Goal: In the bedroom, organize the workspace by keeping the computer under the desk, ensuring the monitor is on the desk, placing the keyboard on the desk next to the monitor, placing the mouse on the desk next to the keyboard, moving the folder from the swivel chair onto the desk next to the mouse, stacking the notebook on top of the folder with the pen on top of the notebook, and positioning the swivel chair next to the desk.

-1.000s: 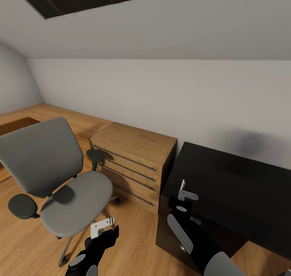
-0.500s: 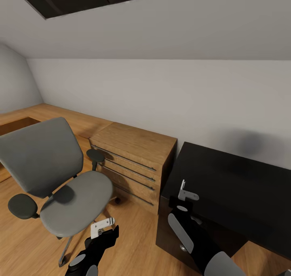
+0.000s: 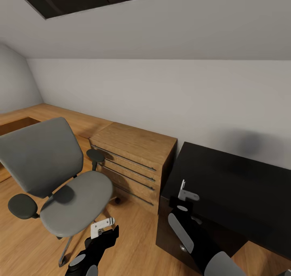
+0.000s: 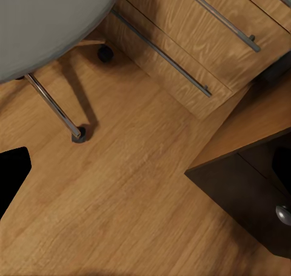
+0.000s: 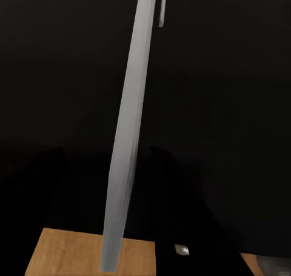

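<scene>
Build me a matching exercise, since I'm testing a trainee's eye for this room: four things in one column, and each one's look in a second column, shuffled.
Things:
1. swivel chair
2. drawer chest
3. pen
4. knobbed cabinet

Looks:
A. thin and white
B. black on top
C. grey padding with dark armrests
D. light wood with long metal bar handles

Pairs: 1-C, 2-D, 3-A, 4-B
</scene>
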`<state>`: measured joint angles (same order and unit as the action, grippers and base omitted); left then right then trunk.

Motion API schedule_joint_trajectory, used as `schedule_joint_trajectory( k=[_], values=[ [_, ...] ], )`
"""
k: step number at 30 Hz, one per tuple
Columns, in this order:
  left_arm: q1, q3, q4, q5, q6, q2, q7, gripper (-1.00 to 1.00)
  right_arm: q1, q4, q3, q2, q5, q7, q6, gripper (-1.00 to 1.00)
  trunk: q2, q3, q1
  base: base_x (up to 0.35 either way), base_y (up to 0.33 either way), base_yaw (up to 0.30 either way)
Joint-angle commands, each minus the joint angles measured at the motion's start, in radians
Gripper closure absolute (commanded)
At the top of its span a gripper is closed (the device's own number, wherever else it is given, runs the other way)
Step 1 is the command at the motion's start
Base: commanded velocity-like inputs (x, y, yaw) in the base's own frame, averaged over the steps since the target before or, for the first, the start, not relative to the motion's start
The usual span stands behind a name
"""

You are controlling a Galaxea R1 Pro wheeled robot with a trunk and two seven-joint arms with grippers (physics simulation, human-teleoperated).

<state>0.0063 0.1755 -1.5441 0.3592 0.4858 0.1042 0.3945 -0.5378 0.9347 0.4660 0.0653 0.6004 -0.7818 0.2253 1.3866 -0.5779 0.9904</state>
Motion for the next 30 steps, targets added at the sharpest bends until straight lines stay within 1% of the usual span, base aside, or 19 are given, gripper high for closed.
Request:
schedule_joint_trajectory(
  k=[1, 2, 5, 9, 17, 30],
  values=[
    [0.0, 0.001, -0.002, 0.011, 0.002, 0.0, 0.009, -1.0, -0.001, -0.016, -0.002, -0.001, 0.007, -0.008, 0.013, 1.0, 0.0, -0.001, 0.0, 0.0, 0.0, 0.0],
    [0.0, 0.001, -0.002, 0.011, 0.002, 0.0, 0.009, -1.0, -0.001, -0.016, -0.005, -0.001, 0.007, -0.008, 0.013, 1.0, 0.0, -0.001, 0.0, 0.0, 0.0, 0.0],
    [0.0, 0.001, -0.002, 0.011, 0.002, 0.0, 0.009, -1.0, -0.001, -0.016, -0.034, 0.001, 0.008, -0.008, 0.02, 1.0, 0.0, -0.001, 0.0, 0.0, 0.0, 0.0],
    [0.0, 0.001, -0.002, 0.011, 0.002, 0.0, 0.009, -1.0, -0.001, -0.016, -0.051, 0.002, 0.008, -0.008, 0.039, 1.0, 0.0, -0.001, 0.0, 0.0, 0.0, 0.0],
    [0.0, 0.001, -0.002, 0.011, 0.002, 0.0, 0.009, -1.0, -0.001, -0.012, -0.059, 0.002, 0.007, -0.007, 0.05, 1.0, 0.0, -0.001, 0.0, 0.0, 0.0, 0.0],
    [0.0, 0.001, -0.002, 0.011, 0.002, 0.0, 0.009, -1.0, -0.001, -0.011, -0.06, 0.002, 0.007, -0.007, 0.051, 1.0, 0.0, -0.001, 0.0, 0.0, 0.0, 0.0]
  ],
)
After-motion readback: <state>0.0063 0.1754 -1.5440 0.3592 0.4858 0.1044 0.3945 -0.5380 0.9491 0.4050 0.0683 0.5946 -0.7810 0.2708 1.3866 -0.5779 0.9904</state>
